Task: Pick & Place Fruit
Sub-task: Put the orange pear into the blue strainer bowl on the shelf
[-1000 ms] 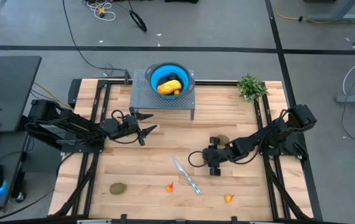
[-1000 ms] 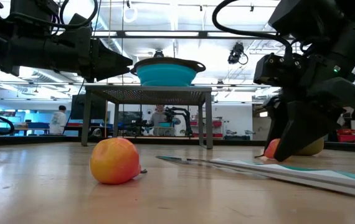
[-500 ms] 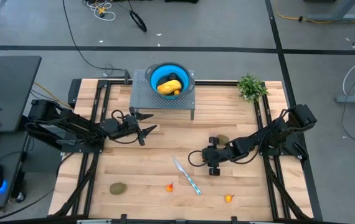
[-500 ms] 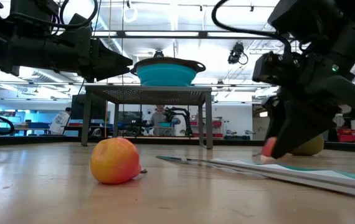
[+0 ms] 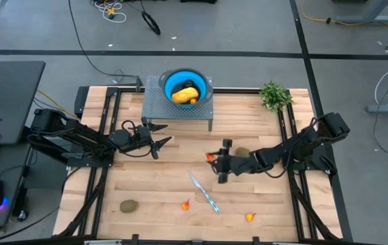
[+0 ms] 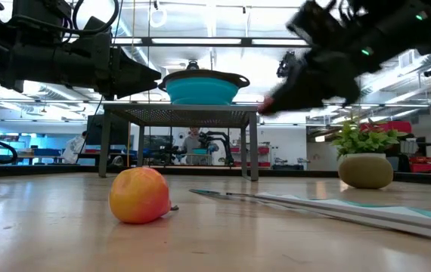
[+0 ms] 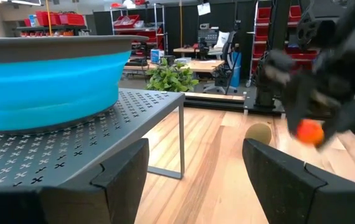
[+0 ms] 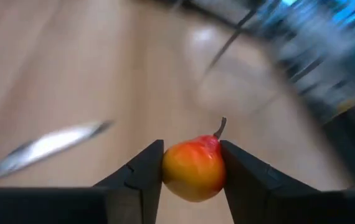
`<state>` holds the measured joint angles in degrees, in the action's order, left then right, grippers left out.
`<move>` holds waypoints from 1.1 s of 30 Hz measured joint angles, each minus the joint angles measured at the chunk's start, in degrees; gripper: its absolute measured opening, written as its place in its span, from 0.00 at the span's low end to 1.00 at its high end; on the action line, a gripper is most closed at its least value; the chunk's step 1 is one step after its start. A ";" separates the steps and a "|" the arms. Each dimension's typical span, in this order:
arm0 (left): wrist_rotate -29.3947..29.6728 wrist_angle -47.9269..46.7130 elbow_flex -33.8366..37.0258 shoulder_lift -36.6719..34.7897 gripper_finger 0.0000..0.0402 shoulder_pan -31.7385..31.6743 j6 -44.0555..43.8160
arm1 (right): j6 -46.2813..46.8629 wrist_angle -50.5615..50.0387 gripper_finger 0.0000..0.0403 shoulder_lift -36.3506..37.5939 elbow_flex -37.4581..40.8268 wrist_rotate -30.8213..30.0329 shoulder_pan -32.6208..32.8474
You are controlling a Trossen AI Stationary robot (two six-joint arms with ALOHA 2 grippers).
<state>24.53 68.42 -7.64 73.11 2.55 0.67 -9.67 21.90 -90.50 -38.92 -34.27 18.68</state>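
Note:
My right gripper (image 5: 215,162) hangs above the table's middle, shut on a small orange-red fruit (image 8: 194,168). That fruit also shows in the left wrist view as the fruit (image 7: 310,132). A blue bowl (image 5: 186,86) on a grey perforated stand (image 5: 154,102) holds the oblong yellow-orange piece (image 5: 184,94). One brownish-green oval (image 5: 244,152) lies beside my right arm, another oval (image 5: 128,205) near the front left. Two tiny orange-red pieces (image 5: 186,204) (image 5: 250,217) rest on the wood. My left gripper (image 5: 156,144) waits open, left of the stand's front. My right gripper pinches the small orange-red fruit across its round body (image 8: 165,171) between the two fingers. Its stem (image 8: 220,127) points away from the wrist. The fingers come slanting downward from the table's right side, and the fruit is lifted clear of the table.
A silver knife with a teal handle (image 5: 204,192) lies slantwise below the right gripper. A green plant (image 5: 274,95) stands at the far right corner. Black rails run along both sides of the table. Open wood lies between the knife and the stand.
My right gripper has risen from the table with the small orange-red fruit between its fingers and swung toward the table's left and far edge. The fruit is now lifted clear. The brownish-green oval stays where it was, now uncovered in the low view.

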 joint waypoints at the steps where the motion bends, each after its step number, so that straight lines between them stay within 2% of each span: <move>1: 0.00 -0.02 0.00 0.01 0.66 0.00 0.03 | -3.05 3.48 0.37 0.00 0.00 -1.94 -0.64; 4: 0.00 -0.02 0.00 0.00 0.66 0.00 0.28 | -10.28 13.99 0.37 0.00 0.00 -5.02 -3.03; 8: 0.00 -0.11 0.00 0.01 0.66 0.00 0.33 | -14.80 21.45 0.37 0.02 -1.51 -2.15 -7.81; 21: 0.00 -0.77 0.00 -0.01 0.66 0.00 -0.20 | -14.63 10.22 0.39 0.04 -19.61 11.45 -22.02; 27: -0.07 -1.33 0.00 0.00 0.66 0.00 -0.70 | -11.40 10.13 0.39 0.02 -21.27 19.71 -28.22; 33: -0.20 -1.34 0.00 -0.01 0.66 0.00 -0.85 | -9.60 10.60 0.39 -0.36 -21.35 22.74 -33.01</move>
<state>24.34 67.08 -7.64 73.11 2.55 -0.19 -19.27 32.50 -90.86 -60.27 -11.53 -14.32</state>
